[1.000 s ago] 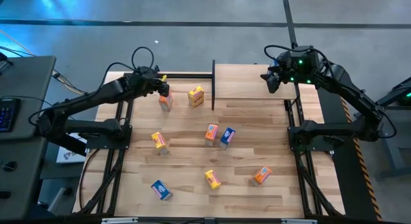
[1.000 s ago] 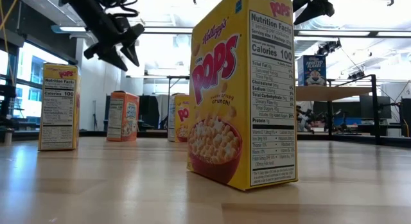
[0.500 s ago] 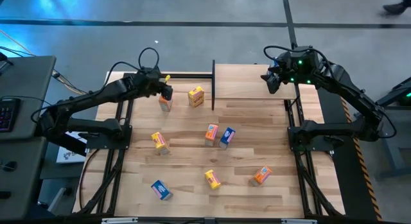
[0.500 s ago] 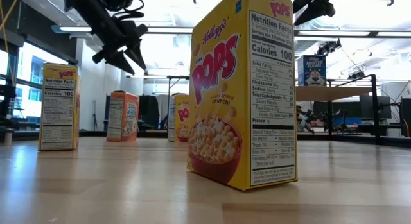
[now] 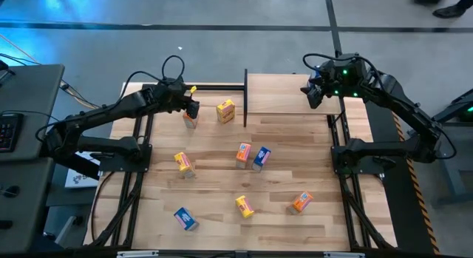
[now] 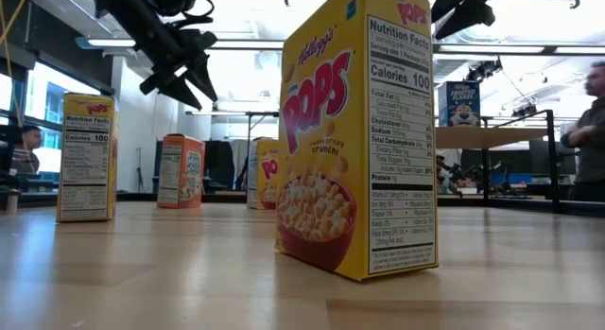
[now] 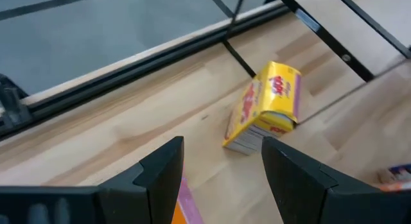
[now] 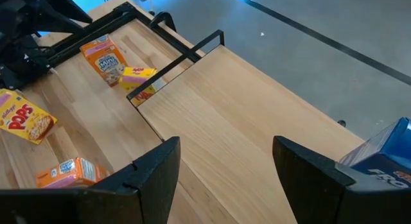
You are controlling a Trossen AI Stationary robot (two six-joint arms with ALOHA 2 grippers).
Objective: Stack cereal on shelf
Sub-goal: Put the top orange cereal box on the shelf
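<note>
Left gripper, fingers partly open, hovers just above the orange box at table's 11 o'clock. Best lowered straight, centred, closed gently. Right gripper, also partly open, waits over shelf.

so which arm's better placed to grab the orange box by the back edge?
Left. The left gripper hangs open right over the orange box at the table's back left, likely about to descend. The right gripper is open too, but over the shelf, well away from that box.
</note>
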